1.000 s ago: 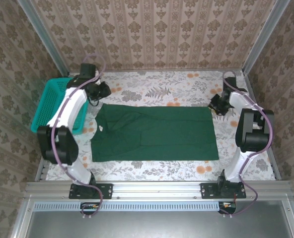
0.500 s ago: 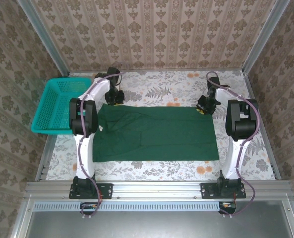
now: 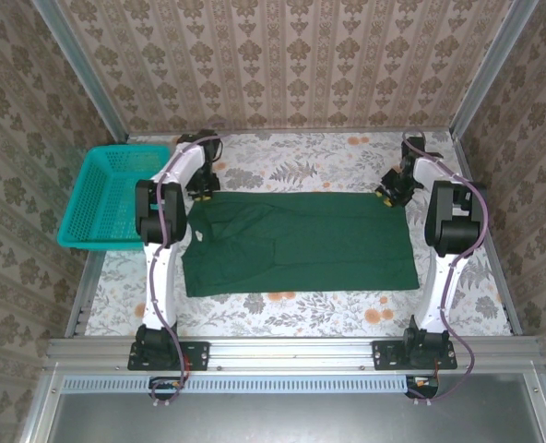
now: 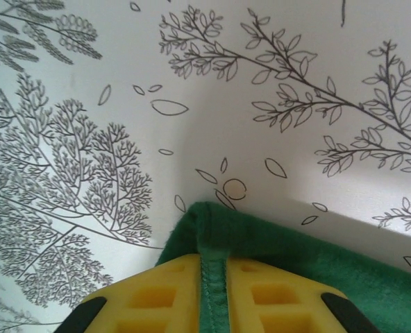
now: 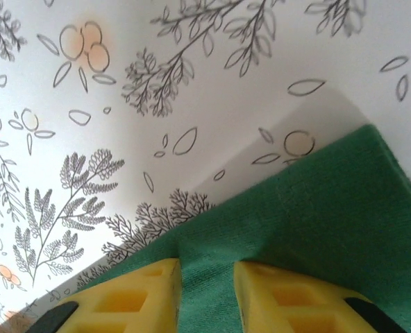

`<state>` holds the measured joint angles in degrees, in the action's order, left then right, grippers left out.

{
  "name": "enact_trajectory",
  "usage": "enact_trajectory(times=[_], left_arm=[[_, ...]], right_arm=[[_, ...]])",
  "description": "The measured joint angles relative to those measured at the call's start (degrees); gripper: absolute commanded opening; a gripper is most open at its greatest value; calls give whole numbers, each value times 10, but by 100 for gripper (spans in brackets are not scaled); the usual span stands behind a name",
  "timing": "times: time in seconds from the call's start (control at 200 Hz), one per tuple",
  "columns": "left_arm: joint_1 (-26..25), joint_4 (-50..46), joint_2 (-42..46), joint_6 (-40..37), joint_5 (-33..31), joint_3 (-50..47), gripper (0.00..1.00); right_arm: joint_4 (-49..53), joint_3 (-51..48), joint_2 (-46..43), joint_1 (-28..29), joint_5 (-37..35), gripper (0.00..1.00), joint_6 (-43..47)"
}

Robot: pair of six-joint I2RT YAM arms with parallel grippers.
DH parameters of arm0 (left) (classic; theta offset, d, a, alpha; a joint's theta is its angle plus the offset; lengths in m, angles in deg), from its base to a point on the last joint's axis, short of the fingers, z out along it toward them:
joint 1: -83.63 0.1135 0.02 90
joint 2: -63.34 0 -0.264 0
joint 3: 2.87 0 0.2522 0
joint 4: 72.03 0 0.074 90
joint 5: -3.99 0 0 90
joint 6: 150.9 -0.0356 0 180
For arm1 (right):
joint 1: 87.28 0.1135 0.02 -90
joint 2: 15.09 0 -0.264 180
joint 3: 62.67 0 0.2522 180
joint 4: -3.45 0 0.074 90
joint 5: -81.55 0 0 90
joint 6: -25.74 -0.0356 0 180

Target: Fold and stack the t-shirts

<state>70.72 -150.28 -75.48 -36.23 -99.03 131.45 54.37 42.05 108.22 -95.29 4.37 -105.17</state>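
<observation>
Left pincer (image 4: pixel 212 272) clamps the hem of the green t-shirt (image 3: pixel 296 242); right pincer (image 5: pixel 207 277) straddles it, grip unclear. If one slips, the cloth may skew.

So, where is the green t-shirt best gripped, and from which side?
Take the t-shirt at the two corners of its far edge, from above on the far side. It lies flat as a wide rectangle, so both corners should lift that edge evenly; the left gripper and right gripper have cloth between their fingers there.
</observation>
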Motion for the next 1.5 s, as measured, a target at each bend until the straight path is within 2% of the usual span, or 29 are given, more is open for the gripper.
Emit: enact_trajectory(times=[0.135,0.22,0.315,0.43,0.595,0.78,0.975,1.195,1.5], left_arm=[[-2,-12,-8,2,-5,21,24],[0,-24,-13,3,-10,44,32],[2,-38,-14,4,-12,78,38],[3,-35,-3,5,1,89,36],[-2,5,45,-3,97,27,27],[-25,47,64,-5,193,-26,25],[-24,59,56,-7,229,-52,24],[-9,60,38,-7,229,-52,24],[-10,60,31,-7,226,-52,24]], right_arm=[[1,9,3,0,11,45,-1],[-4,10,2,0,14,51,-2],[-26,-3,-11,4,13,55,-8],[-59,-36,-50,19,13,55,-9],[-105,-30,-88,104,30,52,-7],[-86,104,-13,249,60,45,34],[-17,268,108,354,79,43,75],[70,395,199,381,68,43,101],[114,471,246,380,49,43,112]])
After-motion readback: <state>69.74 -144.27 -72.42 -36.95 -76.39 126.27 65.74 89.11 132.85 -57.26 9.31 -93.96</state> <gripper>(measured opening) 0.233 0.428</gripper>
